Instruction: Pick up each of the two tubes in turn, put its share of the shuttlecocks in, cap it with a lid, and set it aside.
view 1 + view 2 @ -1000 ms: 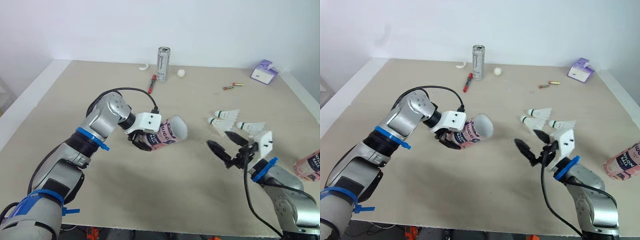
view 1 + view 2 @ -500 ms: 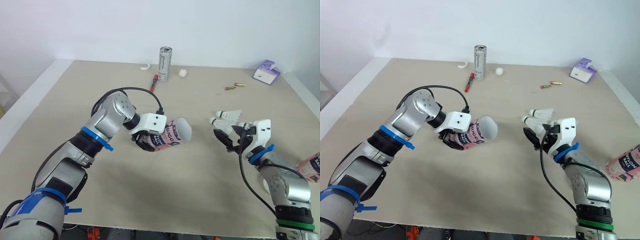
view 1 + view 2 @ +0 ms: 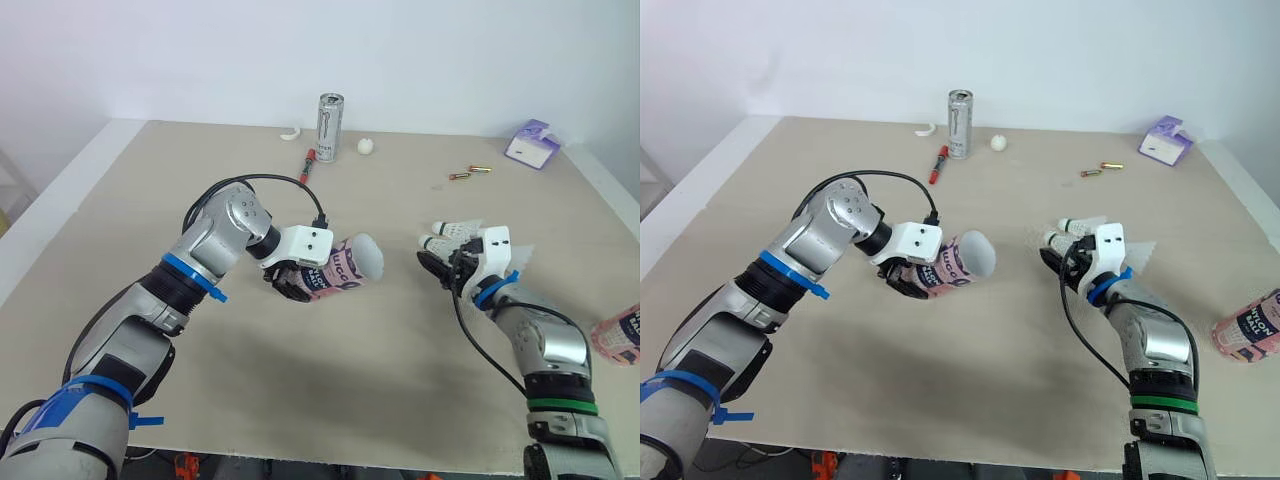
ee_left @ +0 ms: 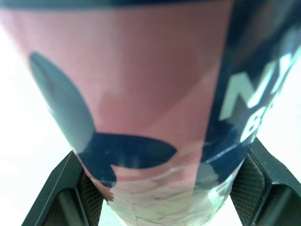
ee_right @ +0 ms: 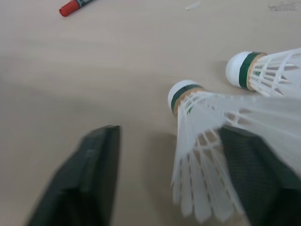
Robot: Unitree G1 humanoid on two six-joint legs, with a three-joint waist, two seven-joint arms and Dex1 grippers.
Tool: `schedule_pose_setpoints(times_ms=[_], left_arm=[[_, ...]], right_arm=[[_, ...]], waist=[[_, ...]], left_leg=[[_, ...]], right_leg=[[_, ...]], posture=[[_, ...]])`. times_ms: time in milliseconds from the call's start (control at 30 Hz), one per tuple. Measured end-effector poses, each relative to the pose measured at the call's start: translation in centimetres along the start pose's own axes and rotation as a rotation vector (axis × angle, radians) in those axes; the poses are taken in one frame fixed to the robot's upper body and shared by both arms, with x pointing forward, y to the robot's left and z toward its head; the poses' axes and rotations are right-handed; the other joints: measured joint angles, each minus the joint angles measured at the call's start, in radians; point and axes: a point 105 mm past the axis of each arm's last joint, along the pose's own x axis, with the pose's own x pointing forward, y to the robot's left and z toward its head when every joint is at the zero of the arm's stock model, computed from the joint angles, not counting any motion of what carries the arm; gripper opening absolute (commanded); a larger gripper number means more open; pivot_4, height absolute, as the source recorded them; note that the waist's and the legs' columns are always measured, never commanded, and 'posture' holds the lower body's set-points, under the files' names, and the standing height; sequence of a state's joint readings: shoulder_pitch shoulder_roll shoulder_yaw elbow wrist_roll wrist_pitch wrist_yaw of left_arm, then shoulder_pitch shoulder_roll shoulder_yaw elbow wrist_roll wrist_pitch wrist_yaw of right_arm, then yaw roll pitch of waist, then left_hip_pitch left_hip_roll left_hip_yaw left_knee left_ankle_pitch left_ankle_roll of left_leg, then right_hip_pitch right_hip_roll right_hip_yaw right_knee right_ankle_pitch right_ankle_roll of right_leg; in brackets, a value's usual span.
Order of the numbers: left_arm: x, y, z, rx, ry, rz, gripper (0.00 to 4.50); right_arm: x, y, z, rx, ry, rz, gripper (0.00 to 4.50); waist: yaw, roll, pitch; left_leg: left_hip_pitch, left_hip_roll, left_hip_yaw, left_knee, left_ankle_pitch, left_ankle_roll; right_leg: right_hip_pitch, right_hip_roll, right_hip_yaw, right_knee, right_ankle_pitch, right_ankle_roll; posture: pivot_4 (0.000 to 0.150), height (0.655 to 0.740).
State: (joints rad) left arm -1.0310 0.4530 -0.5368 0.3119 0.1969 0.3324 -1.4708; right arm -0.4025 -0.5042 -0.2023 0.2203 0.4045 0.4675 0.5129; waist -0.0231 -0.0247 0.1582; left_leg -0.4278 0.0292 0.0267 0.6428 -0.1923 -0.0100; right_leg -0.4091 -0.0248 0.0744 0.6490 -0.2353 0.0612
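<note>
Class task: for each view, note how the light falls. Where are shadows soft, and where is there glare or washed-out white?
Left eye view: even, diffuse light; the can shows bright glints and a faint shadow on the table. Left wrist view: beside the tube in the left gripper, the background is washed out white. Right wrist view: soft shadows beside the shuttlecocks.

My two head cameras are looking down over the table [image 3: 330,400]; wrist cameras are staring close at tube [image 4: 141,80] and shuttlecocks [image 5: 202,150] ahead of my fingers [image 5: 94,174].
</note>
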Motion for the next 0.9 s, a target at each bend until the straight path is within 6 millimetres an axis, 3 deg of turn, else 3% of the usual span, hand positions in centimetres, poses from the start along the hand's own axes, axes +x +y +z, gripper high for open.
schedule_pose_setpoints(times_ms=[67,100,167,400,600,667,700,767,900], left_arm=[[0.0,0.0,0.0,0.000,-0.001,0.002,3.11],[0.0,0.0,0.0,0.000,-0.001,0.003,3.11],[0.0,0.0,0.0,0.000,-0.001,0.004,3.11],[0.1,0.1,0.0,-0.001,-0.001,0.008,3.11],[0.1,0.1,-0.1,-0.007,-0.006,0.006,3.11],[0.2,0.1,0.0,-0.007,-0.013,0.005,3.11],[0.1,0.2,-0.3,-0.017,-0.010,0.004,3.11],[0.1,0.2,-0.4,-0.017,-0.009,0.003,3.11],[0.2,0.3,-0.4,-0.019,-0.012,0.000,3.11]], right_arm=[[0.2,-0.2,-0.1,-0.002,0.007,-0.012,1.22],[0.2,-0.1,-0.2,-0.004,0.010,-0.012,0.60],[0.3,0.0,-0.2,-0.004,0.011,-0.010,0.15],[0.3,0.6,0.0,-0.035,0.013,0.008,0.15],[-1.8,3.2,2.5,-0.283,-0.026,0.117,0.15],[-3.4,4.3,3.8,-0.434,-0.032,0.177,0.15],[-5.3,6.0,6.4,-0.651,-0.076,0.264,0.15],[-6.9,7.6,8.5,-0.800,-0.125,0.341,0.15],[-8.7,10.0,9.6,-0.991,-0.149,0.495,0.15]], waist=[[0.000,0.000,0.000],[0.000,0.000,0.000],[0.000,0.000,0.000],[0.000,0.000,0.000],[0.001,0.001,0.000],[0.004,0.003,0.000],[0.004,0.004,0.000],[0.002,0.004,0.000],[0.002,0.003,0.000]], left_leg=[[0.000,0.000,0.000,0.000,0.000,0.000],[0.000,0.000,0.000,0.000,0.000,0.000],[0.000,0.000,0.000,0.000,0.000,0.000],[0.000,0.000,0.000,0.001,0.000,0.000],[-0.001,-0.001,-0.001,0.001,0.000,0.000],[-0.002,-0.002,-0.002,0.002,0.000,0.000],[-0.002,-0.002,-0.001,0.003,0.000,0.000],[-0.001,-0.001,-0.001,0.004,0.000,0.000],[-0.001,0.000,-0.002,0.007,0.000,0.000]], right_leg=[[0.000,0.000,0.000,0.000,0.000,0.000],[0.000,0.000,0.000,0.000,0.000,0.000],[0.000,0.000,0.000,0.000,0.000,0.000],[0.000,0.000,0.000,0.000,0.000,0.000],[0.000,0.000,0.001,0.000,-0.001,0.001],[0.000,0.000,0.001,0.000,-0.001,0.002],[0.000,0.000,0.001,0.000,-0.001,0.002],[0.001,0.001,0.001,0.001,-0.001,0.002],[0.002,0.002,0.001,0.001,-0.002,-0.002]], posture=[[0.150,0.7400],[0.150,0.7400],[0.150,0.7400],[0.150,0.7400],[0.150,0.7400],[0.150,0.7400],[0.150,0.7400],[0.150,0.7400],[0.150,0.7400]])
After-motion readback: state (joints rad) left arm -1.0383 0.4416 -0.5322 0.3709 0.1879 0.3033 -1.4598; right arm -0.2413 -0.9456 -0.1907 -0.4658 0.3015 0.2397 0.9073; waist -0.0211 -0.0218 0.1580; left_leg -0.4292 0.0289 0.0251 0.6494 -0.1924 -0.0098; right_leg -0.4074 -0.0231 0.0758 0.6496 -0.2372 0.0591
